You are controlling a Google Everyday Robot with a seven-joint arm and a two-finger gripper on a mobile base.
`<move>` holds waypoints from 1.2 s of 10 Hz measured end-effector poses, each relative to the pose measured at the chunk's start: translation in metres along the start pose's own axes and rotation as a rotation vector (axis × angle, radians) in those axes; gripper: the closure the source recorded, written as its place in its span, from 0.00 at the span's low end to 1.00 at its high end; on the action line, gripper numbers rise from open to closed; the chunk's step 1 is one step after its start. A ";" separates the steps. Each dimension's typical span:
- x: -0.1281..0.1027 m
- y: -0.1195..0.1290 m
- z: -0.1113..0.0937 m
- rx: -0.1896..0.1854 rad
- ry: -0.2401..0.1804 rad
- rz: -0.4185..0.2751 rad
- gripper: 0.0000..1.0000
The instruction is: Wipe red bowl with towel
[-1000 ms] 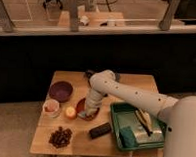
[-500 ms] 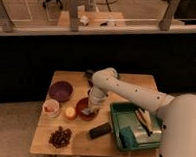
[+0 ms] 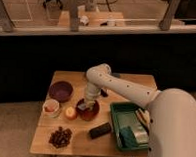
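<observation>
A red bowl (image 3: 91,113) sits on the wooden table (image 3: 126,84), left of centre. My gripper (image 3: 87,105) hangs down from the white arm straight over the bowl and reaches into it. A pale towel (image 3: 83,107) shows at the gripper's tip, inside the bowl against its left part. The gripper looks shut on the towel.
A purple bowl (image 3: 60,90) stands at the back left. A white cup (image 3: 50,108), an orange fruit (image 3: 70,112) and a bunch of dark grapes (image 3: 60,137) lie at the left front. A black block (image 3: 100,130) lies in front of the bowl. A green tray (image 3: 130,129) holds items at the right.
The arm's elbow has shifted slightly; the gripper stays in the red bowl with the towel, moved a little within it.
</observation>
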 end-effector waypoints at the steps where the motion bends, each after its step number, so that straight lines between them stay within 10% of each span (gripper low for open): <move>1: -0.008 0.001 -0.003 0.005 -0.004 -0.011 1.00; 8: -0.046 0.060 -0.002 -0.030 -0.038 -0.093 1.00; 12: -0.011 0.067 -0.011 -0.035 -0.006 -0.054 1.00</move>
